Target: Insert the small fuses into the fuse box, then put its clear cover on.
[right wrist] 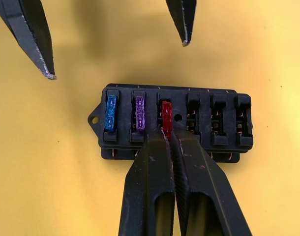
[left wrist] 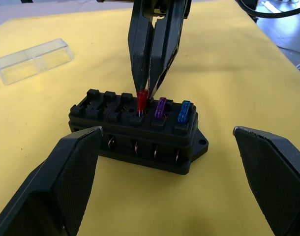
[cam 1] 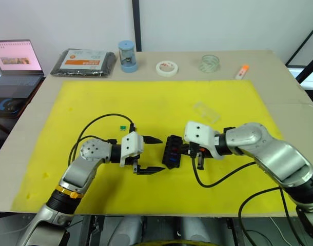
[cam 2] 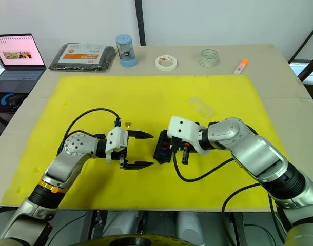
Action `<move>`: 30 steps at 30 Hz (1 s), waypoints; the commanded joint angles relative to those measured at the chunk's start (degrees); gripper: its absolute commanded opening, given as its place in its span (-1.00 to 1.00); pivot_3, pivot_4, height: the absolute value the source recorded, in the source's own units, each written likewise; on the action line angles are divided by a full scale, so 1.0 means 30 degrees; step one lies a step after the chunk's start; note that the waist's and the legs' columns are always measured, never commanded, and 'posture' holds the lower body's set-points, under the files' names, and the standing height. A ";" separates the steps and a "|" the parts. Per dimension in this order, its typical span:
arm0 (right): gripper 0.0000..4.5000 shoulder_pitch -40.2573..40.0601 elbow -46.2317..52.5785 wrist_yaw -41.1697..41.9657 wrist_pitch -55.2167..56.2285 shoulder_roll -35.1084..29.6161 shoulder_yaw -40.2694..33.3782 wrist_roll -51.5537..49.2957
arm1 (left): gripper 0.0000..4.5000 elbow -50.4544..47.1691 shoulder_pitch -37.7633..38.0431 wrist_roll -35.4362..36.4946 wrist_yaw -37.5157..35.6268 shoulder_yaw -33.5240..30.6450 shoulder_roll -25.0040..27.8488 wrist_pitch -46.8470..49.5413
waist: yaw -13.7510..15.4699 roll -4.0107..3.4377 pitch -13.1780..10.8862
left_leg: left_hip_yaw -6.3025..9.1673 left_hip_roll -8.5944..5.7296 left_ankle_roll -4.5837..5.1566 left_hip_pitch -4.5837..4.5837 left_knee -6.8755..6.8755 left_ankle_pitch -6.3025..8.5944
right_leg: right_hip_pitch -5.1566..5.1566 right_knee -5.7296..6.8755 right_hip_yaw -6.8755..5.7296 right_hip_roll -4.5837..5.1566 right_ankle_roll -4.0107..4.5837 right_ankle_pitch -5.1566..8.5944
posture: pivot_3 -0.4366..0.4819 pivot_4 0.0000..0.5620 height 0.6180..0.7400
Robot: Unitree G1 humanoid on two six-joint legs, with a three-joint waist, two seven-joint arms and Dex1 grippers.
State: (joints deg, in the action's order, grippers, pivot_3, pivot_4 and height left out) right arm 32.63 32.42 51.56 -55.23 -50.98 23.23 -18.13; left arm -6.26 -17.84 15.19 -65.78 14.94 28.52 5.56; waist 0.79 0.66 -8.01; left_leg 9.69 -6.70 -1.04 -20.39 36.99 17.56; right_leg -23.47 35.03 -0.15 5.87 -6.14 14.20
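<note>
The small black rectangular plastic fuse box [right wrist: 172,127] lies near the middle of the yellow mat [cam 1: 146,102], between the two grippers. Its top carries a row of six slots: a blue blade fuse [right wrist: 110,114] sits in the end slot beside the box's mounting ear, a purple blade fuse [right wrist: 139,114] in the next, and a red blade fuse [right wrist: 165,114] in the third, while the remaining three slots stand unfilled. Metal contacts show along the box's side wall.

The right gripper [right wrist: 168,137] reaches over the box with its two black fingers pressed together, pinching the red fuse, which stands upright in its slot.

The left gripper [cam 1: 149,155] hovers just beside the box on the opposite side, its fingers spread wide apart and holding nothing.

A tiny green fuse [cam 1: 122,126] lies on the mat near the left gripper, beyond its wrist. The clear rectangular plastic cover [cam 1: 206,112] lies on the mat beyond the box, well apart from it, toward the far edge of the table.
</note>
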 commanded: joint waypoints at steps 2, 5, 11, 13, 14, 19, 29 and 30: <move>-1.00 -0.0027 0.0170 0.0111 0.0015 -0.0302 0.0327 0.0544 | 0.99 -0.0484 -0.0259 -0.0054 0.0123 0.0060 -0.0114 -0.0364 | 0.0000 0.0001 0.0001 | 0.0000 0.0000 0.0000 0.0001 0.0000 0.0000 | 0.0001 0.0000 0.0000 0.0000 0.0000 0.0000 | -0.05 -0.47 1.00; -1.00 -0.0063 0.0151 0.0117 0.0033 -0.0178 0.0493 0.0696 | 0.99 -0.0537 -0.0231 -0.0118 0.0137 0.0093 -0.0106 -0.0372 | 0.0000 0.0002 0.0002 | 0.0000 0.0000 0.0000 0.0002 0.0000 0.0000 | 0.0002 0.0000 0.0000 0.0000 0.0000 0.0000 | -0.05 -0.47 1.00; -1.00 -0.0151 0.0189 0.0062 0.0037 -0.0053 0.0388 0.0793 | 0.99 -0.0627 -0.0144 -0.0176 0.0159 0.0075 -0.0105 -0.0357 | -0.0001 0.0003 0.0002 | 0.0000 0.0000 0.0000 0.0007 0.0000 0.0000 | 0.0007 0.0001 0.0000 0.0000 0.0000 0.0000 | -0.05 -0.47 1.00; -1.00 -0.0108 0.0136 0.0095 -0.0007 0.0013 0.0253 0.0718 | 0.99 -0.0632 -0.0133 -0.0188 0.0150 0.0062 -0.0099 -0.0338 | -0.0001 0.0003 0.0002 | 0.0000 0.0000 0.0000 0.0007 0.0000 0.0000 | 0.0007 0.0001 0.0000 0.0000 0.0000 0.0000 | -0.05 -0.47 1.00; -1.00 -0.0089 0.0124 0.0136 0.0028 0.0036 0.0190 0.0673 | 0.99 -0.0643 -0.0121 -0.0190 0.0143 0.0057 -0.0088 -0.0332 | -0.0002 0.0003 0.0002 | 0.0000 0.0000 0.0000 0.0007 0.0000 0.0000 | 0.0007 0.0001 0.0000 0.0000 0.0000 0.0000 | -0.05 -0.47 1.00; -0.68 -0.0057 0.0079 0.0144 0.0022 0.0323 -0.0105 0.0434 | 1.00 -0.0572 -0.0190 -0.0186 0.0131 0.0043 -0.0108 -0.0313 | -0.0005 0.0003 0.0002 | 0.0001 0.0001 0.0000 0.0007 0.0000 0.0000 | 0.0006 0.0001 0.0000 -0.0001 0.0000 0.0000 | -0.05 -0.47 1.00; -0.06 -0.0105 0.0120 0.0202 -0.0172 0.1160 -0.1094 -0.0331 | 1.00 -0.0506 -0.0268 -0.0182 0.0046 0.0043 -0.0077 -0.0301 | -0.0003 0.0001 0.0001 | 0.0002 0.0002 0.0000 -0.0001 -0.0002 0.0000 | -0.0003 0.0001 0.0000 -0.0002 0.0000 0.0000 | -0.05 -0.47 1.00; -0.06 -0.0090 0.0120 0.0258 -0.0152 0.1237 -0.1293 -0.0518 | 1.00 -0.0503 -0.0273 -0.0180 0.0037 0.0039 -0.0072 -0.0301 | -0.0002 0.0001 0.0001 | 0.0001 0.0001 0.0000 -0.0002 -0.0002 0.0000 | -0.0002 0.0001 0.0000 0.0000 0.0000 0.0000 | -0.05 -0.47 1.00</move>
State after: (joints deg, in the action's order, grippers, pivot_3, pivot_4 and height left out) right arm 31.97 32.12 51.95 -56.01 -47.81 21.67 -18.48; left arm -6.37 -17.85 14.33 -65.78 14.99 28.50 5.48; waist 0.78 0.66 -8.01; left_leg 9.70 -6.70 -1.04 -20.39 36.98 17.56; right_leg -23.48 35.03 -0.15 5.87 -6.14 14.20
